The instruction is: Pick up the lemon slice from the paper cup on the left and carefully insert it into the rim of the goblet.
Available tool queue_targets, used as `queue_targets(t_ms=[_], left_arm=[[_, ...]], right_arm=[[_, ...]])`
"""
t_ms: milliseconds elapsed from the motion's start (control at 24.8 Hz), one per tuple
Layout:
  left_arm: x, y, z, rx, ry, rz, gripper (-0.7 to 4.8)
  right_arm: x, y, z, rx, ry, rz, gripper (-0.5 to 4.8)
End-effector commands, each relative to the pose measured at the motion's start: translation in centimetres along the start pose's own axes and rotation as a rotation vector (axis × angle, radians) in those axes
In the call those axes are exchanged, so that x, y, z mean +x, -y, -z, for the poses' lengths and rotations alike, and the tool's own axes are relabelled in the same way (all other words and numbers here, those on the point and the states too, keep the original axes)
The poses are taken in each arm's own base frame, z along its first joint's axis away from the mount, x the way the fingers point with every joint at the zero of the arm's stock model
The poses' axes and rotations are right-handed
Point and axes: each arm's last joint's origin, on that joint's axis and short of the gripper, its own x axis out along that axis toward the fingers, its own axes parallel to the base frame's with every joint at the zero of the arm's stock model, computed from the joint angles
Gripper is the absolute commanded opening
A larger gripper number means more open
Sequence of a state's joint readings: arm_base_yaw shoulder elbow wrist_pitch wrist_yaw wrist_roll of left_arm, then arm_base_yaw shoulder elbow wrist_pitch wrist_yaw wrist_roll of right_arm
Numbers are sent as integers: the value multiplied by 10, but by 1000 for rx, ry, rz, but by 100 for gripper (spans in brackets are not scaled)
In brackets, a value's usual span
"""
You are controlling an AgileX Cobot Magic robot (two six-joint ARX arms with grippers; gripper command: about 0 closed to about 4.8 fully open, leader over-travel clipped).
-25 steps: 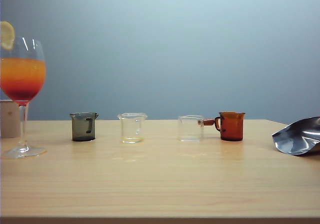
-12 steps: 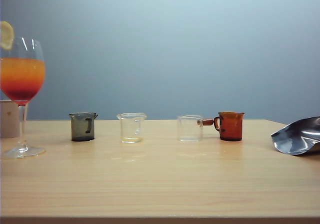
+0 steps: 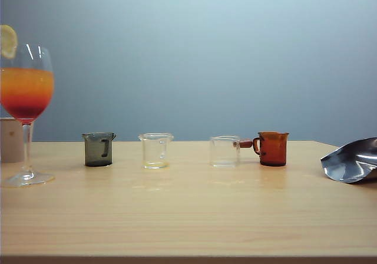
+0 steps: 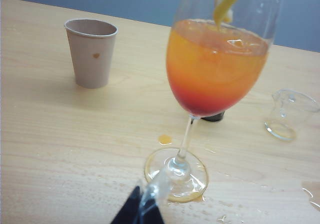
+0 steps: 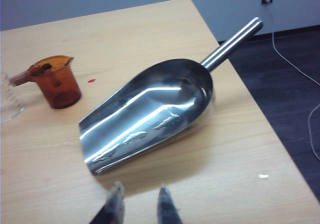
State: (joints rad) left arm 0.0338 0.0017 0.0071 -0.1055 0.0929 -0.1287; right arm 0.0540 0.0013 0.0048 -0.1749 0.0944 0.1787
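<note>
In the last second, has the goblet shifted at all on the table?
No. In the exterior view the goblet stands in the same spot, left of the grey beaker and in front of the paper cup, with the lemon slice on its rim.

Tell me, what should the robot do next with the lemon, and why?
Probably nothing more than hold both arms back. The lemon slice already sits on the rim of the goblet, and the paper cup stands apart beside it. The left gripper is shut and empty near the goblet's foot; the right gripper is open by the metal scoop.
</note>
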Motion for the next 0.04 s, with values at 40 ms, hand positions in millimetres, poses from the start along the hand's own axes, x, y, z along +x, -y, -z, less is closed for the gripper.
queue_targets(t_ms=[40], left_arm=[[0, 0, -2, -1, 12, -2, -5]], right_arm=[[0, 2, 1, 3, 0, 18, 91]])
